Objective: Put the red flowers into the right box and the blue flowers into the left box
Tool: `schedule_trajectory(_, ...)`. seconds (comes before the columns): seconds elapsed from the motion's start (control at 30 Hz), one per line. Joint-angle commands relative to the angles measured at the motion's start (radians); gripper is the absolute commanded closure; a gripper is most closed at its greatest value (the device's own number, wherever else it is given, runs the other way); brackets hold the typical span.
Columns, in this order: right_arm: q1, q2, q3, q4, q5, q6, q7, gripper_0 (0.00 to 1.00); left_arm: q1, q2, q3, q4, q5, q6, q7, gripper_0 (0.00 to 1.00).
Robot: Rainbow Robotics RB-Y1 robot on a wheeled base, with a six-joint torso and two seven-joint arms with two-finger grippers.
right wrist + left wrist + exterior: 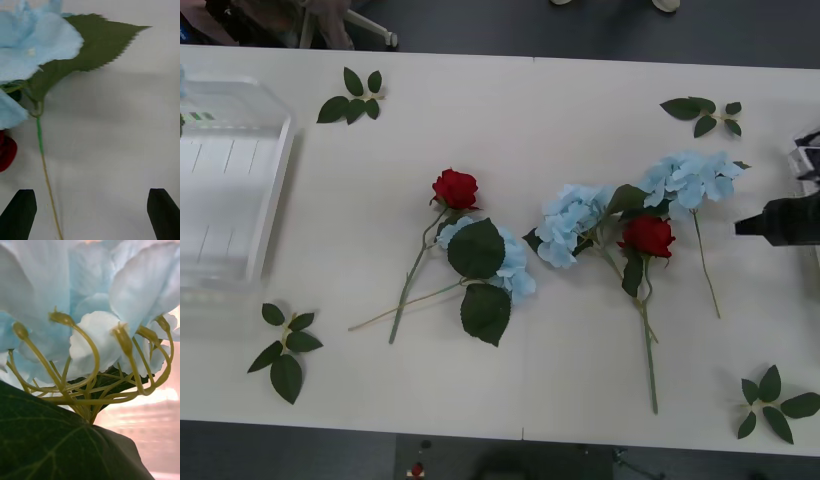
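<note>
Two red flowers (455,188) (647,236) lie mid-table among three blue flowers (568,222) (690,178) (515,268). My right gripper (777,220) hovers at the table's right side, open. In the right wrist view the gripper (90,213) has black fingertips (18,215) wide apart over a blue flower's thin stem (45,168), with the blue head (26,41) and a red petal (6,150) beyond. The left wrist view looks up under another blue flower (93,296) and its dark leaf (56,442). The left box (230,190) stands at the far left. The right box (808,160) is a sliver at the right edge.
Loose green leaf sprigs lie near the table's corners: back left (352,98), back right (703,112), front left (285,350) and front right (775,400). Long stems trail toward the front edge. Dark floor runs beyond the table's far edge.
</note>
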Motion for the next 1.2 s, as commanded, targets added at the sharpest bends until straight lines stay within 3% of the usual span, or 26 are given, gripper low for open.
schedule_trajectory(0.03,-0.06,0.086,-0.002,0.01,0.1,0.02,-0.099,0.14,0.01,-0.022,-0.078,0.077,-0.015,-0.164,0.036,1.0)
schedule_trajectory(0.07,-0.071,0.109,-0.002,0.015,0.129,0.028,-0.116,0.13,0.011,-0.03,-0.095,0.09,0.002,-0.187,0.037,0.93)
schedule_trajectory(0.1,-0.08,0.129,-0.002,0.018,0.157,0.031,-0.132,0.13,0.011,-0.037,-0.102,0.103,0.006,-0.201,0.037,0.68)
schedule_trajectory(0.13,-0.083,0.137,-0.002,0.019,0.172,0.036,-0.14,0.13,0.011,-0.044,-0.102,0.109,0.003,-0.21,0.037,0.53)
schedule_trajectory(0.17,-0.089,0.15,-0.002,0.021,0.198,0.039,-0.154,0.13,0.011,-0.051,-0.102,0.116,-0.011,-0.224,0.036,0.32)
schedule_trajectory(0.3,-0.095,0.176,-0.002,0.022,0.269,0.049,-0.185,0.13,0.011,-0.042,-0.102,0.109,0.009,-0.25,0.025,0.03)
schedule_trajectory(0.4,-0.101,0.186,-0.002,0.022,0.304,0.066,-0.189,0.14,0.011,-0.005,-0.102,0.069,0.108,-0.247,-0.026,0.0)
schedule_trajectory(0.53,-0.104,0.187,-0.001,0.024,0.35,0.079,-0.194,0.14,0.011,0.068,-0.085,-0.046,0.382,-0.184,-0.096,0.0)
schedule_trajectory(0.63,-0.103,0.192,-0.002,0.035,0.383,0.095,-0.195,0.14,0.011,0.044,-0.043,-0.137,0.483,-0.104,-0.059,0.0)
schedule_trajectory(0.83,-0.109,0.224,0.016,0.058,0.438,0.092,-0.194,0.16,0.019,-0.128,-0.055,-0.213,0.474,-0.08,0.154,0.0)
schedule_trajectory(1.07,-0.132,0.301,0.05,0.134,0.487,0.039,-0.197,0.17,0.019,-0.335,-0.125,-0.183,0.321,-0.163,0.177,0.0)
schedule_trajectory(1.13,-0.135,0.322,0.05,0.153,0.502,0.033,-0.197,0.23,0.02,-0.384,-0.148,-0.154,0.318,-0.19,0.177,0.0)
schedule_trajectory(1.2,-0.14,0.339,0.05,0.168,0.517,0.028,-0.197,0.38,0.02,-0.43,-0.179,-0.124,0.313,-0.221,0.177,0.0)
